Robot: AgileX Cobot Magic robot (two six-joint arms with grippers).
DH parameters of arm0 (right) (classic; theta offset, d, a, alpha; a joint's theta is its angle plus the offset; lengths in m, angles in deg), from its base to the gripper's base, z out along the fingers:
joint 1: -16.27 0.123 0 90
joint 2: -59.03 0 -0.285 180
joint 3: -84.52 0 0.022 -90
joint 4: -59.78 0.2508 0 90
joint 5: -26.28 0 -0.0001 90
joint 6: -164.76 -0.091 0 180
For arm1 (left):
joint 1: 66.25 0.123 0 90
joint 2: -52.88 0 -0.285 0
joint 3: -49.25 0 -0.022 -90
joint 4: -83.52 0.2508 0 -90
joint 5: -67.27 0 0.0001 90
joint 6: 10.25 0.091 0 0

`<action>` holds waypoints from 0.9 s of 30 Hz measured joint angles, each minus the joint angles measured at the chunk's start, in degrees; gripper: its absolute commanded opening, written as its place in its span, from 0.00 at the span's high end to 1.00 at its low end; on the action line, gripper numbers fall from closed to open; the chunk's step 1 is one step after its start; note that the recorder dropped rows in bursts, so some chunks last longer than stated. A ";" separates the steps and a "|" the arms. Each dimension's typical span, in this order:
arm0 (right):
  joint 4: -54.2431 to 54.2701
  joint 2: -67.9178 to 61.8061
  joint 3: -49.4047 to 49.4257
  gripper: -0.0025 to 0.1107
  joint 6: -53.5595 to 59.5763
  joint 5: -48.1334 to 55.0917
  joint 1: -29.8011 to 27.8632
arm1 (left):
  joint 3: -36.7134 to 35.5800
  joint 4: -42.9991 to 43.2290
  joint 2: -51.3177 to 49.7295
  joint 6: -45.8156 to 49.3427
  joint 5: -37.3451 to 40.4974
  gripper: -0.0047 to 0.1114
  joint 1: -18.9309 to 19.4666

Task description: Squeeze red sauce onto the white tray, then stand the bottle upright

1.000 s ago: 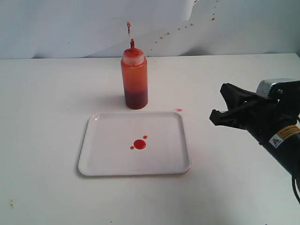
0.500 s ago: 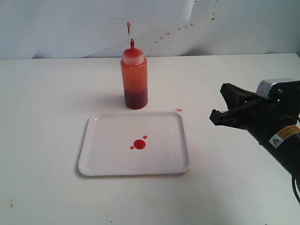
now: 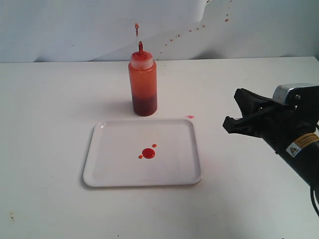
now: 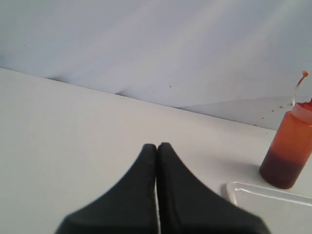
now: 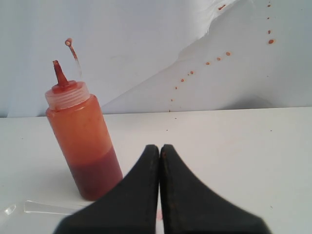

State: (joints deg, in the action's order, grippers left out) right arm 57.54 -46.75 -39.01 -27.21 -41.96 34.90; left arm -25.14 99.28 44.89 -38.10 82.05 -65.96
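The bottle (image 3: 143, 84) stands upright at upper centre behind the white tray (image 3: 104, 169) with its red sauce (image 3: 148, 153), left of my right gripper (image 5: 159, 146), the nearer one; it and my left gripper (image 4: 156, 145) sit closed, empty

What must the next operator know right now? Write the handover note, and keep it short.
Left gripper: shut, empty, outside the exterior view.
Right gripper: shut, empty, right of the white tray, touching nothing.
Bottle: upright on the table, just behind the tray.
Red sauce: round blob with small drops near the tray's middle.
Done: sauce squeezed, bottle stood up.
Left: nothing visible. One red spot lies on the table beside the tray's far right corner.
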 measured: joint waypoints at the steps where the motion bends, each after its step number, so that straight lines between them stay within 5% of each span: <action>1: 0.00 0.00 0.00 0.98 0.00 0.00 0.00 | -0.21 -0.52 0.00 2.13 0.40 0.96 0.00; 6: 0.00 0.00 0.00 0.98 0.00 0.00 0.00 | -2.44 -21.12 0.00 32.08 1.03 0.96 0.00; 8: 0.00 0.00 0.00 0.98 0.00 0.00 0.00 | -2.44 -24.05 0.00 36.41 1.03 0.96 0.00; 18: 0.00 0.00 0.00 0.98 0.00 0.00 0.00 | -2.52 -24.33 0.00 37.85 1.24 0.96 0.00; 27: 0.00 0.00 0.00 0.98 0.00 0.00 0.00 | -2.52 -16.67 0.00 29.96 1.24 0.96 0.00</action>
State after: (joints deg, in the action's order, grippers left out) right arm 57.54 -46.75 -39.01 -27.21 -41.96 34.90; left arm -27.67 82.61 44.89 -8.14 83.28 -65.96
